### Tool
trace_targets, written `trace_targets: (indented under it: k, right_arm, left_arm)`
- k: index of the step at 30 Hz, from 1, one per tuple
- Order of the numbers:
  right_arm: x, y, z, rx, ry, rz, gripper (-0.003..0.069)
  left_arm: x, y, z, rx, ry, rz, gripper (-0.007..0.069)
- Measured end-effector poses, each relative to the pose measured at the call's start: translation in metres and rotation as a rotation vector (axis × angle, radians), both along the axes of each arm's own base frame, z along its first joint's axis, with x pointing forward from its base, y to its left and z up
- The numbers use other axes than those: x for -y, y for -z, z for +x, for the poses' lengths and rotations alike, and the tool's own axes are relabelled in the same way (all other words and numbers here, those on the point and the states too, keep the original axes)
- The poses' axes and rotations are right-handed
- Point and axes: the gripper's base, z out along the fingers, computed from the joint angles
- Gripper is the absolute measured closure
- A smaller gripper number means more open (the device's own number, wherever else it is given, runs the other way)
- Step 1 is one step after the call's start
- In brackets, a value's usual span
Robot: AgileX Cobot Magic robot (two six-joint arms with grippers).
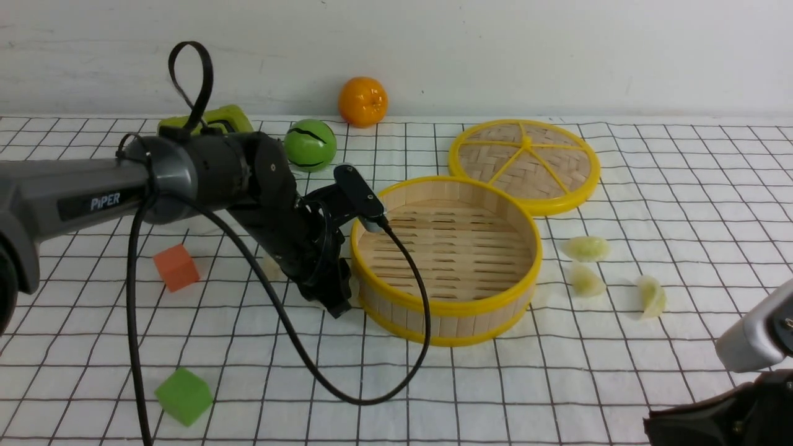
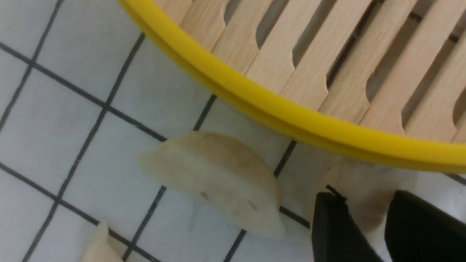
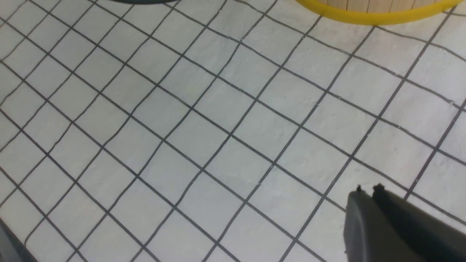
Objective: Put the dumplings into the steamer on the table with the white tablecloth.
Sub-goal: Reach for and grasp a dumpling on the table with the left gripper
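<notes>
Left wrist view: left pincer [image 2: 364, 203] straddles a dumpling [image 2: 364, 182] on the bench [image 2: 72, 109] beside the steamer [image 2: 276, 109]; grip cannot be confirmed. Close firmly, lift above its edge, release inside. Right pincer [image 3: 368, 189] closed, empty.

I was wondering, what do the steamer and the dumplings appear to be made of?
The steamer: pale matte wood or bamboo slats, grain visible, with smooth glossy yellow rims, likely plastic. The dumplings: cream, dull, slightly waxy surface with soft edges, probably moulded rubber or plastic; unclear which.
</notes>
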Motion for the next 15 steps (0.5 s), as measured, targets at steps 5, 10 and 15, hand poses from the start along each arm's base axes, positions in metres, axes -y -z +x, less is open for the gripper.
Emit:
trace_targets:
  k: [5,10,15]
  right_arm:
    - [0.0000,0.0000,0.0000,0.000,0.000,0.000,0.0629]
    - [0.0000,0.0000,0.0000,0.000,0.000,0.000,0.0624]
    - [0.0000,0.0000,0.0000,0.000,0.000,0.000,0.0624]
  left_arm:
    - [0.0001,-0.0001,0.0003,-0.005,0.002,0.003,0.0480]
    - [-0.0007,0.0002,-0.0024,-0.065,-0.078,-0.021,0.0547]
    - [-0.0020,-0.0064,-0.0087,-0.176,-0.248,-0.071,0.0637]
